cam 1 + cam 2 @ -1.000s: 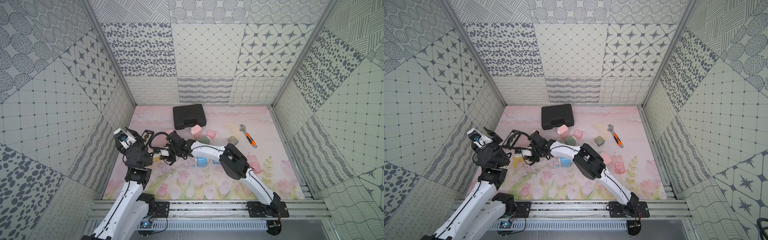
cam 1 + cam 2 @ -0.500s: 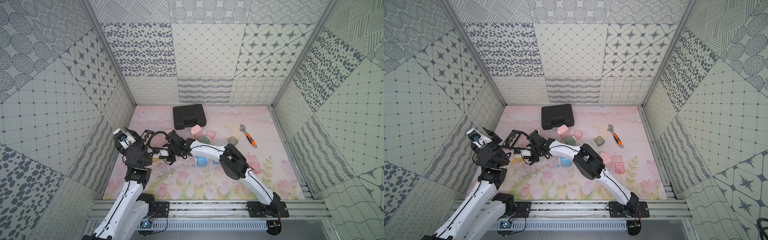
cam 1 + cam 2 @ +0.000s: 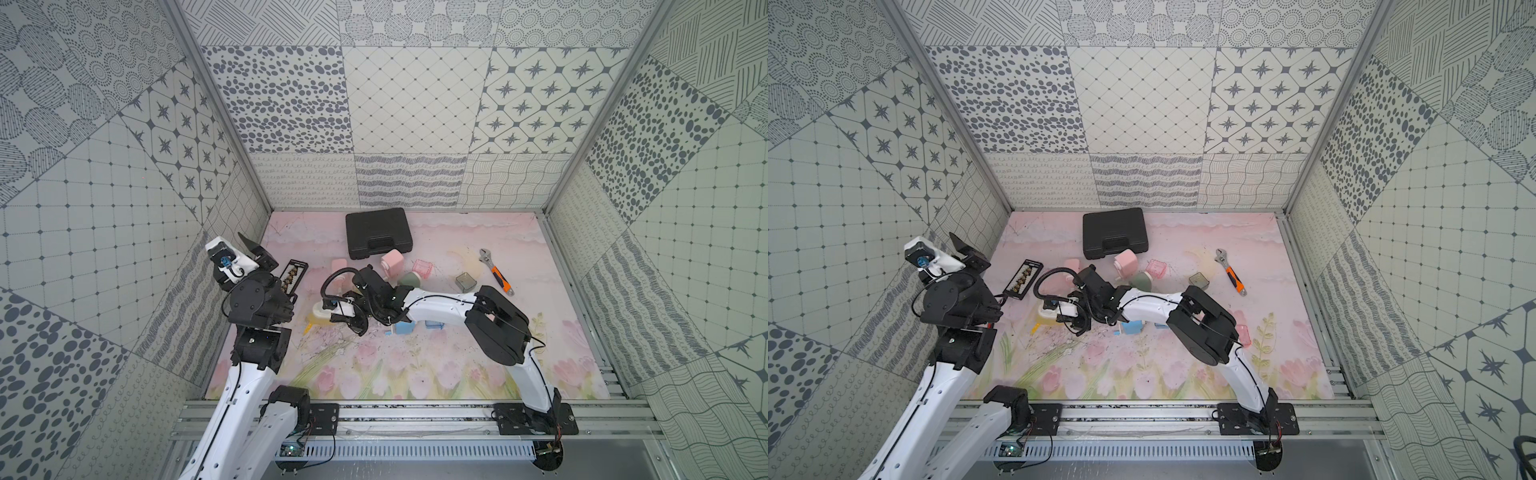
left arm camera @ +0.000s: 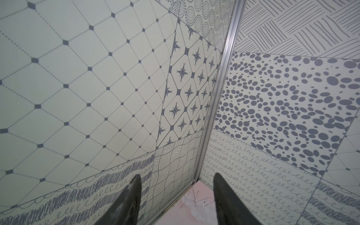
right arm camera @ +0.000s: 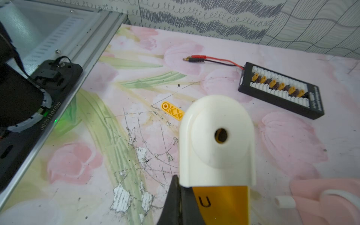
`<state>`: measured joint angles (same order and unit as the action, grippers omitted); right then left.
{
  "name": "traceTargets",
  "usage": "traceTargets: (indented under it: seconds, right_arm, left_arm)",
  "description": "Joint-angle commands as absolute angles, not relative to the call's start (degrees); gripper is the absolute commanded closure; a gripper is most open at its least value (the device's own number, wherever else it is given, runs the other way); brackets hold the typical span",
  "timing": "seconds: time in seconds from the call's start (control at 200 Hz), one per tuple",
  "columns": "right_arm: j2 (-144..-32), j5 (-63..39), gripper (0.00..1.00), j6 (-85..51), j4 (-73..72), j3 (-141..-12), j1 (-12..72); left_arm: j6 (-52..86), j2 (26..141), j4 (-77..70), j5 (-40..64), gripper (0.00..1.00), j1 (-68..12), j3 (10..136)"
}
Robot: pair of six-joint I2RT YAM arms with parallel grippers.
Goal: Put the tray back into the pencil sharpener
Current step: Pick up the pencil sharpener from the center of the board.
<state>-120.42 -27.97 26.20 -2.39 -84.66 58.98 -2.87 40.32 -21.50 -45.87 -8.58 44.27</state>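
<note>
Reached low over the floral mat [image 3: 374, 374] with the right gripper [image 5: 176, 182], shut tight on a thin edge of the amber pencil sharpener's body, seemingly to lift it; found that white-fronted sharpener [image 5: 216, 140] between the two arms and near a black connector board [image 5: 280, 91]. Held the left gripper [image 4: 176, 175] up toward a wall corner, partly spread and empty, probably to stay clear. Could not make out the second finger, or how firm the pinch on the body's edge was; lost the body's lower end to the frame edge.
</note>
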Motion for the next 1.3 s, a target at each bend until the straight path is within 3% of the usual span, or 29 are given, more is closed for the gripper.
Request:
traceTargets:
  seconds: [0.0,0.115,0.4,0.695,0.851,1.091,1.296]
  right_arm:
    - [-112.2,-28.5,1.0,20.2,-16.5,-77.8,58.2]
    - [-104.4,-28.5,1.0,16.3,-21.2,-68.1,56.7]
    - [-82.2,-27.2,1.0,10.7,-25.1,-46.8,50.9]
    - [-65.8,-23.0,1.0,9.7,-20.4,-37.1,50.4]
    - [-61.6,-24.3,1.0,12.4,-16.4,-37.2,51.3]
    - [-63.5,-28.1,1.0,15.5,-16.7,-39.6,54.3]
    - [-66.3,-30.5,1.0,18.2,-17.1,-41.9,56.1]
  left_arm:
    - [-1.1,40.4,1.8,-30.0,0.41,-8.4,54.0]
    - [-5.1,41.1,11.2,-14.9,0.35,-8.4,58.9]
    - [-17.2,42.0,25.5,20.3,0.37,-8.4,61.7]
    - [-31.6,42.7,40.5,52.4,0.26,-8.9,59.3]
    - [-32.5,44.1,44.1,60.0,0.19,-11.3,57.6]
    - [-37.3,49.3,50.6,60.4,0.05,-17.1,58.1]
    - [-41.2,51.7,55.1,62.3,0.04,-17.5,58.3]
